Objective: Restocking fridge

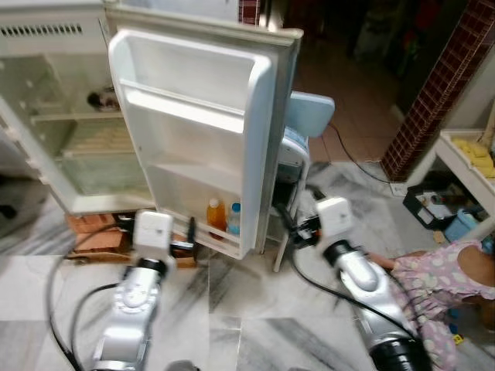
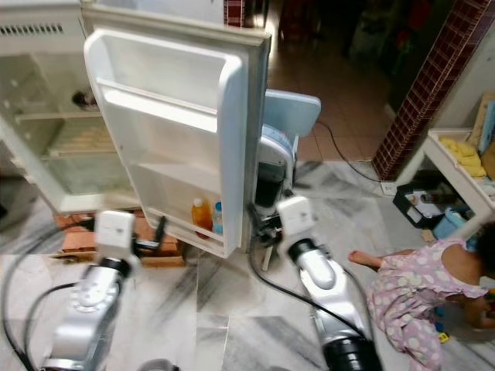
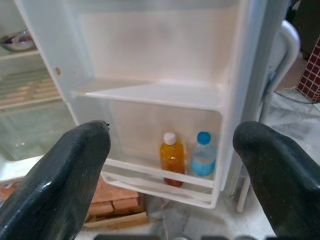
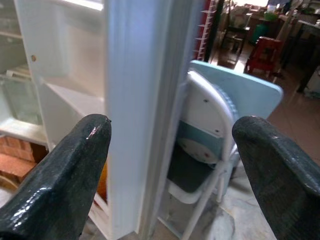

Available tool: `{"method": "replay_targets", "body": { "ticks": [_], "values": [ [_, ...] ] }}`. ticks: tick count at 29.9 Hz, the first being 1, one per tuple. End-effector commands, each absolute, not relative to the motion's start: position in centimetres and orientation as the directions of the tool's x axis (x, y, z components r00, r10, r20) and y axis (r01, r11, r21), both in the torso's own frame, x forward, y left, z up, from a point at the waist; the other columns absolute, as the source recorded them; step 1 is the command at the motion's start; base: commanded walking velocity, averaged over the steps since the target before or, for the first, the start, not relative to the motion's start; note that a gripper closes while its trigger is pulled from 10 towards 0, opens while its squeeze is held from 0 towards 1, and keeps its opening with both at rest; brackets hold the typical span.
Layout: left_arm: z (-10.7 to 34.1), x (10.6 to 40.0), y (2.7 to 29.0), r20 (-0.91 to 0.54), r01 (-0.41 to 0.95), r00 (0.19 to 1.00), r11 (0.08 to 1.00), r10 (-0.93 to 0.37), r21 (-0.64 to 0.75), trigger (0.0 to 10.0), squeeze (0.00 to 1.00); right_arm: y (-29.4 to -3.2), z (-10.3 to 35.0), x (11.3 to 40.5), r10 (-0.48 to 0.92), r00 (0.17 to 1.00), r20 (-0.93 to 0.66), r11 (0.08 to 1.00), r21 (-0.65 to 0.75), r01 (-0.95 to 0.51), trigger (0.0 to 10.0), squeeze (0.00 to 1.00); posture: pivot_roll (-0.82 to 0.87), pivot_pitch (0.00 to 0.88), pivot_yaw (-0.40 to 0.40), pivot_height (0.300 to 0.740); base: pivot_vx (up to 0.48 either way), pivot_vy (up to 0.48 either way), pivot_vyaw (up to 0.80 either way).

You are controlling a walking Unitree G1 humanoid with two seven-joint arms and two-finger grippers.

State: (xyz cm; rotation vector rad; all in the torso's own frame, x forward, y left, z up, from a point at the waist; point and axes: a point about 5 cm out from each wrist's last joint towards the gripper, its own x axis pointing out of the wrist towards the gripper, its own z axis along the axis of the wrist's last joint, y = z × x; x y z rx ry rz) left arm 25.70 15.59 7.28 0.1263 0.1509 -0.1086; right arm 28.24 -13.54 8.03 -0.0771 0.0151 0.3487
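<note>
Glossy white plastic fridge door [image 1: 193, 131]; veined marble floor [image 1: 255, 325].

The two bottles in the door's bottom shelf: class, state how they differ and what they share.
The orange bottle holds orange liquid under a white cap; the blue bottle is clear with a blue cap. The orange bottle stands nearer the fridge body. Both stand upright, side by side, behind the shelf rail.

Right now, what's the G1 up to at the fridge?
It faces the open fridge door, both end effectors open and empty. The left end effector points at the door's bottom shelf, where an orange bottle and a blue-capped bottle stand. The right end effector is beside the door's outer edge. A child sits nearby.
</note>
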Motion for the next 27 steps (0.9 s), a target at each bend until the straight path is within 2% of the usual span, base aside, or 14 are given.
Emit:
{"method": "replay_targets", "body": {
  "ticks": [1,11,14,27],
  "values": [
    [7.43,25.71,16.61,-0.151,0.081,0.987,0.987,-0.06,0.135,10.0,0.0,-12.79,8.68,28.46,0.365,0.931,0.005,0.929,-0.07,-0.364,10.0,0.0,0.04,0.0,-0.028,0.74,0.0,0.0,0.68],
    [7.58,25.72,16.52,-0.14,0.1,0.987,0.988,-0.082,0.121,10.0,0.0,-13.12,8.85,28.78,0.332,0.943,0.018,0.942,-0.06,-0.33,10.0,0.0,0.04,0.0,-0.03,0.74,0.0,0.0,0.62],
    [7.69,25.74,16.52,-0.132,0.103,0.987,0.988,-0.088,0.112,10.0,0.0,-13.34,8.92,28.91,0.319,0.948,0.025,0.947,-0.039,-0.318,10.0,0.0,0.04,0.0,-0.03,0.74,0.0,0.0,0.0],
    [7.62,25.73,16.41,-0.133,0.11,0.987,0.988,-0.096,0.105,10.0,0.0,-13.52,9.06,28.96,0.311,0.95,0.037,0.95,-0.043,-0.31,10.0,0.0,0.04,0.0,-0.033,0.74,0.372,0.0,0.0]
  ]
}}
